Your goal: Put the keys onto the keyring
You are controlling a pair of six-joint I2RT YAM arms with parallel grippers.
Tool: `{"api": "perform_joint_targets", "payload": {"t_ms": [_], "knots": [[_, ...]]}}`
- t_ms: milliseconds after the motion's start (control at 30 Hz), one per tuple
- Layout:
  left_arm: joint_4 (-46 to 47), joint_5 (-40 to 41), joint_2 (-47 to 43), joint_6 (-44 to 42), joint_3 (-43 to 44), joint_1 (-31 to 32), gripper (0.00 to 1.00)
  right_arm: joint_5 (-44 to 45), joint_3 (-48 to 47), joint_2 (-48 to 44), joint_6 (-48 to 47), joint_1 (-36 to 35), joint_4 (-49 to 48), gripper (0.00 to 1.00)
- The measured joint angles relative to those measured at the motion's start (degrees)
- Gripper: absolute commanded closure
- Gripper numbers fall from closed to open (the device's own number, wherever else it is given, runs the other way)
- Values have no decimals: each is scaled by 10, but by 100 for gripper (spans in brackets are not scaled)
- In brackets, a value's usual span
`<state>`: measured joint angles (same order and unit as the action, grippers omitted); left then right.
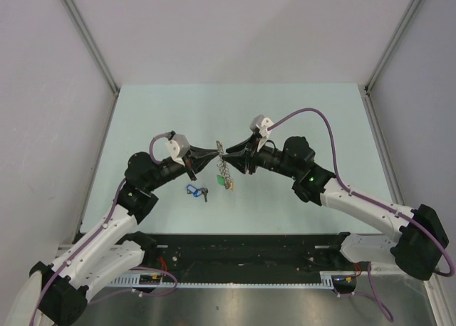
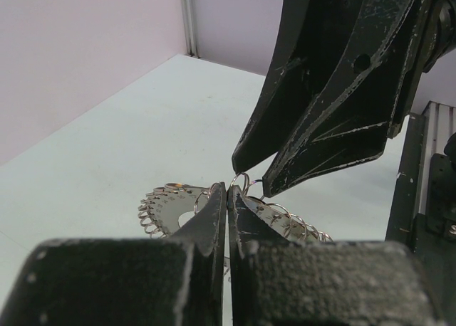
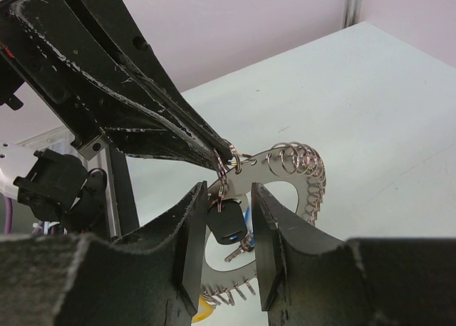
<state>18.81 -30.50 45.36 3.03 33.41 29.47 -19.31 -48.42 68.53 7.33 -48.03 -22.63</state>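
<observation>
The keyring (image 1: 224, 174), a flat grey ring fringed with small silvery rings, hangs above the table between my two grippers. My left gripper (image 1: 216, 152) is shut on its top edge; its closed fingertips (image 2: 219, 198) pinch the ring (image 2: 167, 206). My right gripper (image 1: 229, 155) is open. In the right wrist view its fingers (image 3: 191, 233) flank a black-tagged key (image 3: 228, 226) that hangs from a small ring on the keyring (image 3: 285, 171), without clear contact. The blue-tagged key (image 1: 192, 190) lies on the table below left.
The right gripper's black fingers (image 2: 320, 119) fill the upper right of the left wrist view. A green tag (image 1: 221, 178) and a yellow tag (image 3: 199, 313) hang from the keyring. The black rail (image 1: 242, 249) runs along the table's near edge.
</observation>
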Motion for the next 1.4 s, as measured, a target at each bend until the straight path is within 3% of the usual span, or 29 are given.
{"api": "perform_joint_targets", "payload": {"t_ms": [333, 533, 733, 933, 1133, 1400], "knots": [[-1, 6, 0, 0, 0, 0, 100, -10, 0, 12, 0, 2, -6, 67], [-1, 9, 0, 0, 0, 0, 100, -12, 0, 20, 1, 3, -12, 76], [-1, 16, 0, 0, 0, 0, 99, -19, 0, 22, 0, 4, -15, 99], [-1, 19, -2, 1, 0, 0, 98, -24, 0, 22, -4, 4, -17, 100], [-1, 12, -2, 1, 0, 0, 84, -27, -2, 15, -40, 4, 0, 100], [1, -17, -25, -15, 2, -1, 59, -42, -25, -17, -135, -3, 107, 100]]}}
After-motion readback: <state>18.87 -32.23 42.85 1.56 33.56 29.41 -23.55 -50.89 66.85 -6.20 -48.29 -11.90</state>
